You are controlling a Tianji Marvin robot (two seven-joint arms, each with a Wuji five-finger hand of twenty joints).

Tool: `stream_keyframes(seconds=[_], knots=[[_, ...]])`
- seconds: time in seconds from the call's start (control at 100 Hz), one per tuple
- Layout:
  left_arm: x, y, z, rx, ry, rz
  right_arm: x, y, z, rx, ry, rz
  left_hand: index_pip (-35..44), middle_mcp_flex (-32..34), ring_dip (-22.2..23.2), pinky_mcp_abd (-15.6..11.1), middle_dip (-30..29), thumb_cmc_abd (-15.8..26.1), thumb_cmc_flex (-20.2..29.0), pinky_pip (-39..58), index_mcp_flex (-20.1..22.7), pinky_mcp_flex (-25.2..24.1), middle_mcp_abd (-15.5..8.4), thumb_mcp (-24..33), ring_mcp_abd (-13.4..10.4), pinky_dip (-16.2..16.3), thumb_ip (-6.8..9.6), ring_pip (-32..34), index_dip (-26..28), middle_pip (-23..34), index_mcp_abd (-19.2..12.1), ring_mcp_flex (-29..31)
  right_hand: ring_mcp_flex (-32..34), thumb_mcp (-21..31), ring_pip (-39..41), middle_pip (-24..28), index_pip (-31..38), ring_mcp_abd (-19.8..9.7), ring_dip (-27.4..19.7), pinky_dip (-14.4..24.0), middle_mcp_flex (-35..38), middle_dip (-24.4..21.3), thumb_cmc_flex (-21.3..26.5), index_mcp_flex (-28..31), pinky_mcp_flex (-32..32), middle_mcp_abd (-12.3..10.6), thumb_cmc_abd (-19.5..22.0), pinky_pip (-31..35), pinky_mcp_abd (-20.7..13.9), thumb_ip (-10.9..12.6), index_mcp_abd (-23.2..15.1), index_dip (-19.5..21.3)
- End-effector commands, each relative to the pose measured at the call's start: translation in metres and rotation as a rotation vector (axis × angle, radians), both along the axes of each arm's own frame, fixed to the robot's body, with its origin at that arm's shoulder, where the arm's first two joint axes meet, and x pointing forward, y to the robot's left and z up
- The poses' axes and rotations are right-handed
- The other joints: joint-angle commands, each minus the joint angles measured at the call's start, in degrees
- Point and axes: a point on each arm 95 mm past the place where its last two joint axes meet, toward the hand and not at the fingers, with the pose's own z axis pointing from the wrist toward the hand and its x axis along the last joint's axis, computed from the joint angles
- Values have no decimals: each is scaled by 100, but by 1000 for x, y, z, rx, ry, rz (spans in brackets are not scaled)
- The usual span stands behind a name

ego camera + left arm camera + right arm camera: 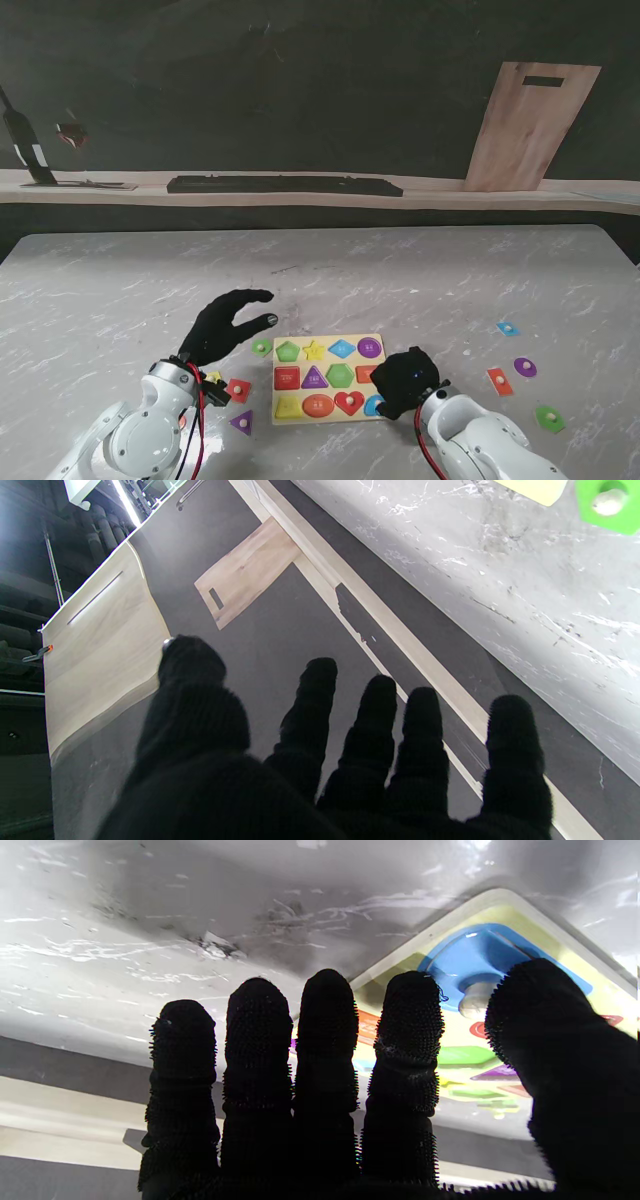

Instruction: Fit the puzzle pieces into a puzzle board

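Fingers (410, 1005) perhaps touching blue piece (480, 957).

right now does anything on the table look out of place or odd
Nothing looks damaged or spilled. The puzzle board sits slightly askew, and loose pieces still lie off it: green, red and purple ones by the left robot hand, several more scattered right. The right robot hand covers the blue piece at the board's corner.

Left hand (224, 326) open with fingers spread and extended; right hand (405, 380) fingers straight, side by side.
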Motion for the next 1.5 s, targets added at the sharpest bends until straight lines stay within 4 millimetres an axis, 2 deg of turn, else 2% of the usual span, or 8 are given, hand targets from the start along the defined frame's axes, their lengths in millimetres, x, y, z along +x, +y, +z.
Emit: stream_keyframes(seconds=[0.0, 0.04, 0.09, 0.26, 0.57, 1.05, 1.25, 1.49], knots=[[0, -1, 0, -3, 2, -3, -6, -3, -7, -22, 22, 0, -96, 57, 14, -979, -42, 171, 35, -53, -11, -13, -36, -49, 23, -64, 180, -115, -45, -92, -71, 66, 33, -49, 102, 42, -561, 45, 38, 122, 16, 78, -276, 199, -66, 122, -9, 159, 191, 176, 222, 174], [-1, -1, 0, -3, 2, -2, -6, -4, -7, -25, 23, 1, -92, 62, 15, -979, -41, 168, 38, -53, -2, -13, -30, -49, 26, -64, 181, -113, -44, -90, -73, 70, -2, 23, 78, 23, -740, 31, 39, 122, -38, 85, -448, 209, -86, 113, -44, 140, 179, 485, 305, 536], [-1, -1, 0, -3, 2, -2, -6, -4, -6, -29, 24, 3, -91, 56, 15, -979, -42, 173, 32, -53, 2, -13, -44, -51, 25, -64, 180, -112, -43, -92, -69, 71, -73, 60, 38, 1, -969, 23, 37, 123, -113, 88, -581, 139, -133, 109, -129, 112, 156, 538, 330, 1003], [-1, -1, 0, -3, 2, -1, -8, -9, -3, -53, 16, 14, -93, 65, 15, -979, -42, 170, 41, -53, 12, -13, -33, -50, 30, -64, 180, -111, -43, -89, -77, 67, -366, 371, -174, -90, -1127, -81, -10, 127, -502, 82, -899, -334, -290, 37, -605, 13, 60, 381, 342, 1069], [0, -2, 0, -3, 7, -2, -12, -30, 20, -96, -42, 23, -100, 61, 17, -979, -46, 185, 64, -53, 29, -13, -26, -46, 39, -63, 179, -104, -44, -94, -65, 71, -958, 403, -508, -210, -1358, -188, -58, 118, -1219, 123, -1112, -1266, -656, -67, -544, -264, -109, 312, 253, 1067], [2, -5, -3, 8, 27, -9, -28, -130, 67, -288, -94, -154, -89, 60, 17, -979, -46, 192, 70, -53, 35, -13, -39, -51, 39, -63, 176, -100, -36, -87, -79, 74, -910, -149, -588, -217, -1244, -263, -58, 114, -1193, 173, -602, -1127, -609, -137, 453, -426, -175, 576, 83, 1097], [2, -7, -4, 13, 37, -14, -37, -174, 74, -333, -28, -279, -84, 61, 19, -979, -45, 196, 75, -53, 31, -13, -38, -50, 33, -63, 177, -97, -34, -84, -78, 76, -920, -184, -591, -220, -1241, -288, -45, 118, -1192, 187, -533, -1120, -602, -172, 281, -428, -190, 614, 121, 1121], [4, -8, -5, 15, 46, -18, -40, -204, 71, -349, 72, -390, -84, 52, 18, -979, -46, 197, 70, -53, 31, -13, -34, -53, 36, -63, 177, -100, -34, -85, -76, 62, -968, -1, -630, -253, -1308, -307, -33, 119, -1262, 199, -367, -1170, -624, -184, -41, -459, -212, 621, 209, 1105]])
